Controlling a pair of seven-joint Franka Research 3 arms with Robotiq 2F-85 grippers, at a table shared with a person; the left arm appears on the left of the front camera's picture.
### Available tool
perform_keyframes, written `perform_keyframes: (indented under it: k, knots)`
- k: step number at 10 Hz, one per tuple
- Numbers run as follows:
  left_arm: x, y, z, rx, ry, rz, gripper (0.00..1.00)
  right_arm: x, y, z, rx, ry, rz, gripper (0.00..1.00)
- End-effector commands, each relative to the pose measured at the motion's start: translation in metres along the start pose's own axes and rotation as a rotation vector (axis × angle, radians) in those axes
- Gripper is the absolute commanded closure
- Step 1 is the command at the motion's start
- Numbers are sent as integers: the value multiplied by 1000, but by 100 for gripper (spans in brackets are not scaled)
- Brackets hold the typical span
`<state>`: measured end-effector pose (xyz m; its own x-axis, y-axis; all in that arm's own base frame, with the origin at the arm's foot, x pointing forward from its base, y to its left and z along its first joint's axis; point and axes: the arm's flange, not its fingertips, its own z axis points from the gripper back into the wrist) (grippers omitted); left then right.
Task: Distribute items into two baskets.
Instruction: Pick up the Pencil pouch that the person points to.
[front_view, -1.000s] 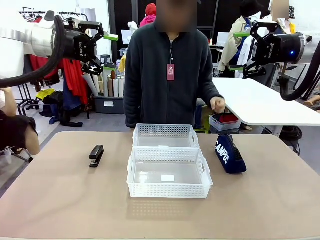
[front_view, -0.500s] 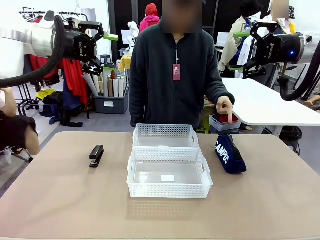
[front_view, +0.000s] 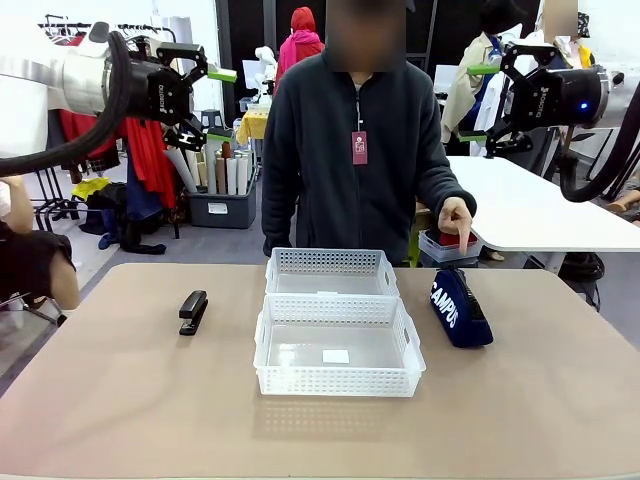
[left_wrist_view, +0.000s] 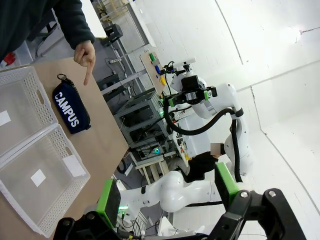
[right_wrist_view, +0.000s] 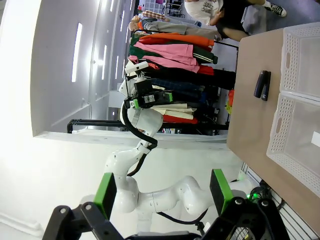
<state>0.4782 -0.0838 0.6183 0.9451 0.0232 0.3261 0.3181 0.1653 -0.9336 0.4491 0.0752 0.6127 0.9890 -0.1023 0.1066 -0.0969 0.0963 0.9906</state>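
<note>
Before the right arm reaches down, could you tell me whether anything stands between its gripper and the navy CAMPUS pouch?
Yes: the person's hand hangs over the far end of the pouch, index finger pointing down at it. The right gripper, open, is raised high at the far right. The near half of the pouch lies uncovered.

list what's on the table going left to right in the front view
black stapler → near basket, with the far basket directly behind it → navy CAMPUS pouch
</note>
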Motion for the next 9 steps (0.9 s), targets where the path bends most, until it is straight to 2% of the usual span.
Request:
perform_keyframes:
  k: [1, 9]
  knots:
    - [0, -3, 0, -3, 0, 6, 0, -1, 1, 0, 5, 3, 1, 0]
    - [0, -3, 0, -3, 0, 6, 0, -1, 1, 0, 5, 3, 1, 0]
